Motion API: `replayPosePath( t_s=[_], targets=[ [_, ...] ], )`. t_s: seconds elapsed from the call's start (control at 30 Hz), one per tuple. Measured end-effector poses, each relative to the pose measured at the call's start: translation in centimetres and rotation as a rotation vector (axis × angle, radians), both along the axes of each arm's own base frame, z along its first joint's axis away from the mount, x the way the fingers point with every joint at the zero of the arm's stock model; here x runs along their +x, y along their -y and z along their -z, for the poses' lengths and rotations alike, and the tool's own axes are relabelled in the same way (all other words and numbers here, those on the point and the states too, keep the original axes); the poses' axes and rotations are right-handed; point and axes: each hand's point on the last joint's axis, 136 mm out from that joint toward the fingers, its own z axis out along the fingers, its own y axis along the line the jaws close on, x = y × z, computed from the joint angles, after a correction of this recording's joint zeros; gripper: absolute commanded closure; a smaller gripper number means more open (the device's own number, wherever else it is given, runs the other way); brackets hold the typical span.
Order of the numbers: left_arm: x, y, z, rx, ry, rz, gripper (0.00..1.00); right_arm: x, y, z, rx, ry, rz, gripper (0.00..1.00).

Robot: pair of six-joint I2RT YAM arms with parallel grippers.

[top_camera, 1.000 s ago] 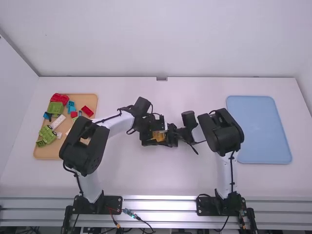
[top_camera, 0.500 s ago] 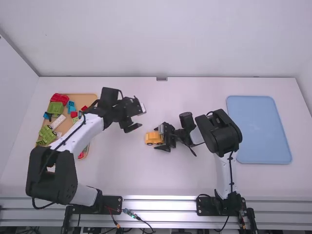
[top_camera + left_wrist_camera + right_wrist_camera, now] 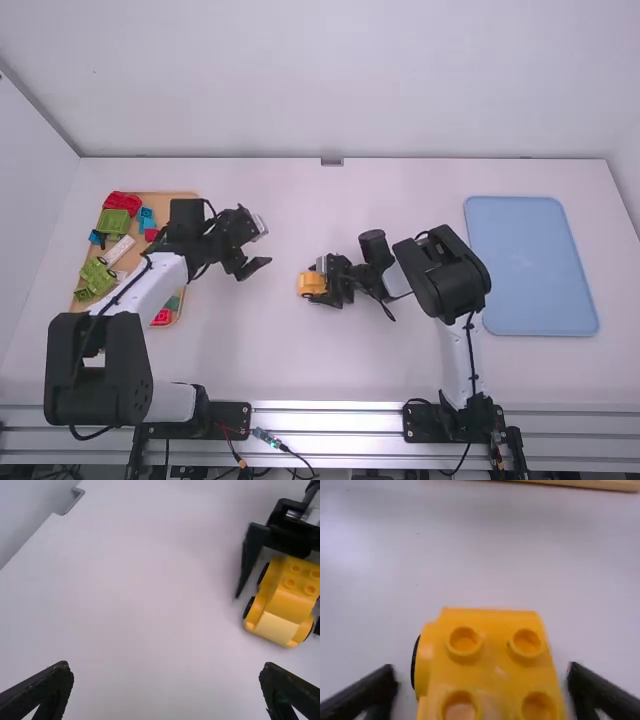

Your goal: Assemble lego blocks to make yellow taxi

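High view: white table [image 3: 260, 350], pale wall [image 3: 340, 80] beyond, left claw [image 3: 265, 245] wide, right claw [image 3: 317, 282] wide around yellow taxi [image 3: 308, 284].

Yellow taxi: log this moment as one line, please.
yellow taxi on table; right gripper open around it; left gripper open, clear of it

The left arm [image 3: 152, 287] hides some of the tray [image 3: 165, 202]; the right wrist view crops the yellow car [image 3: 492, 667].

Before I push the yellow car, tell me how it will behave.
The yellow car will likely roll, given the black wheels at its sides. It should feel stiff, as its studded body looks like hard plastic. Its low build suggests it won't tip easily.
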Motion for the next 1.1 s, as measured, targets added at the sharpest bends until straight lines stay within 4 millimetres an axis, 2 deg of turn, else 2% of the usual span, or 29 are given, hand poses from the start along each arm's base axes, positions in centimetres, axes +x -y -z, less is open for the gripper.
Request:
replayPosePath(
  t_s=[0.1, 0.2, 0.27, 0.43, 0.53, 0.63, 0.73, 0.83, 0.87, 0.9, 0.93, 1.0, 1.03, 1.07, 1.1],
  targets=[
    [0.2, 0.0, -0.1, -0.012, -0.002, -0.014, 0.01, 0.1, 0.0, 0.1, -0.003, -0.010, 0.007, 0.51],
    [0.2, 0.0, -0.1, -0.018, -0.008, -0.021, 0.01, 0.1, 0.0, 0.0, -0.004, -0.019, 0.014, 0.52],
    [0.2, 0.0, -0.1, -0.022, -0.013, -0.026, 0.01, 0.4, 0.0, 0.0, -0.005, -0.019, 0.021, 0.58],
    [0.2, 0.0, -0.1, -0.031, -0.022, -0.035, 0.01, 1.1, 0.0, -0.1, -0.009, -0.020, 0.046, 0.61],
    [0.2, 0.0, -0.1, -0.031, -0.022, -0.035, 0.01, 2.6, 0.7, -0.5, -0.002, -0.018, 0.102, 0.60],
    [0.2, 0.0, -0.1, -0.031, -0.022, -0.035, 0.01, 5.0, 2.7, -0.9, -0.015, -0.011, 0.210, 0.58],
    [0.2, 0.0, -0.2, -0.032, -0.021, -0.036, 0.01, 7.2, 5.8, -2.6, -0.036, 0.022, 0.339, 0.58],
    [0.8, 0.0, -0.7, -0.046, 0.000, -0.053, 0.01, 9.6, 9.9, -6.2, -0.042, 0.090, 0.508, 0.59],
    [1.2, 0.0, -1.0, -0.054, 0.017, -0.061, 0.01, 10.8, 12.5, -8.3, -0.041, 0.134, 0.604, 0.59],
    [1.3, 0.0, -1.1, -0.056, 0.026, -0.063, 0.01, 11.2, 13.7, -9.2, -0.039, 0.153, 0.645, 0.59],
    [1.4, 0.0, -1.2, -0.060, 0.035, -0.067, 0.01, 11.9, 16.2, -10.9, -0.040, 0.191, 0.732, 0.59],
    [1.4, 0.0, -0.9, -0.064, 0.044, -0.072, 0.01, 12.4, 20.8, -13.0, -0.051, 0.242, 0.879, 0.59],
    [1.4, 0.0, -0.7, -0.069, 0.047, -0.076, 0.01, 12.4, 22.5, -13.4, -0.058, 0.252, 0.930, 0.59],
    [1.4, 0.0, -0.6, -0.077, 0.053, -0.084, 0.01, 12.1, 25.7, -13.9, -0.072, 0.258, 1.030, 0.60],
    [1.4, 0.0, -0.6, -0.083, 0.056, -0.091, 0.01, 11.9, 27.4, -14.0, -0.079, 0.255, 1.083, 0.60]
  ],
)
